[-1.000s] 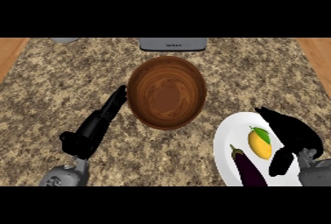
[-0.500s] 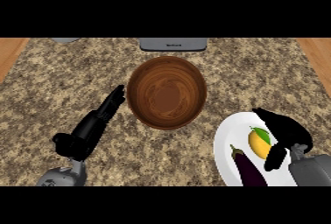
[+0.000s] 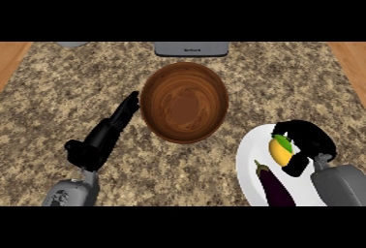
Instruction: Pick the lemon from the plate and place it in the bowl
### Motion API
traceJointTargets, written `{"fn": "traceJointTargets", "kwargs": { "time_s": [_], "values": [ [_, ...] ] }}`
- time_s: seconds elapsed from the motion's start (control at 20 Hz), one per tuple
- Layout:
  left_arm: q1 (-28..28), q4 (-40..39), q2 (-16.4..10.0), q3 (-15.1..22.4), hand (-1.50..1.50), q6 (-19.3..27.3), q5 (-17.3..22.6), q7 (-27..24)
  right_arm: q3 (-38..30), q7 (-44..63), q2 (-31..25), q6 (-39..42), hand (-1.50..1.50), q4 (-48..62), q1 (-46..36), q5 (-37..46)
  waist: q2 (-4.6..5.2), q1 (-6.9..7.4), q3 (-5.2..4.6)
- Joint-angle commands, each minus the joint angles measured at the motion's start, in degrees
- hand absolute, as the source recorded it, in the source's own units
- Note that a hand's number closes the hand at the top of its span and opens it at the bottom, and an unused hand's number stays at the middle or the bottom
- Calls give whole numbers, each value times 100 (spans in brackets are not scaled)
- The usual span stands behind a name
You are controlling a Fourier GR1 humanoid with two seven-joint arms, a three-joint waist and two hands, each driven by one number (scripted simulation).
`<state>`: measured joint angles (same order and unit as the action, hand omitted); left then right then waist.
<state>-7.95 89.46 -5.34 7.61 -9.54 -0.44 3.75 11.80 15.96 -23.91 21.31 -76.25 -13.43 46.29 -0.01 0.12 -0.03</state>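
The right hand has its fingers curled round the lemon; the left hand lies open. Lift clear of the eggplant before crossing to the bowl.

Counter: speckled brown granite top, filling most of the frame. Wood strips at upper left and upper right.
Directly on it:
- wooden bowl, centre
- white plate, lower right
- grey appliance, top centre, cut off
- small grey object, upper left, unidentifiable
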Motion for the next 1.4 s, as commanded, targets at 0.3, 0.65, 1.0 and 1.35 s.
{"fn": "traceJointTargets", "kwargs": {
  "time_s": [0.3,0.65,1.0,1.35],
  "values": [
    [93,112,178,246,0,-68,-109,51,1473,2027,2319,-313,150,-233,-848,852,3,323,-14],
    [-344,10,326,461,0,-206,-99,204,2583,3889,2377,-976,150,412,-2214,405,82,801,-7],
    [-363,-101,242,373,0,-280,-63,176,3112,5569,2387,-1903,150,527,-3676,717,39,791,-14],
    [-356,-219,269,306,0,-201,-98,67,2887,6107,2387,-3168,150,192,-4570,1003,25,627,-9]
  ]
}}
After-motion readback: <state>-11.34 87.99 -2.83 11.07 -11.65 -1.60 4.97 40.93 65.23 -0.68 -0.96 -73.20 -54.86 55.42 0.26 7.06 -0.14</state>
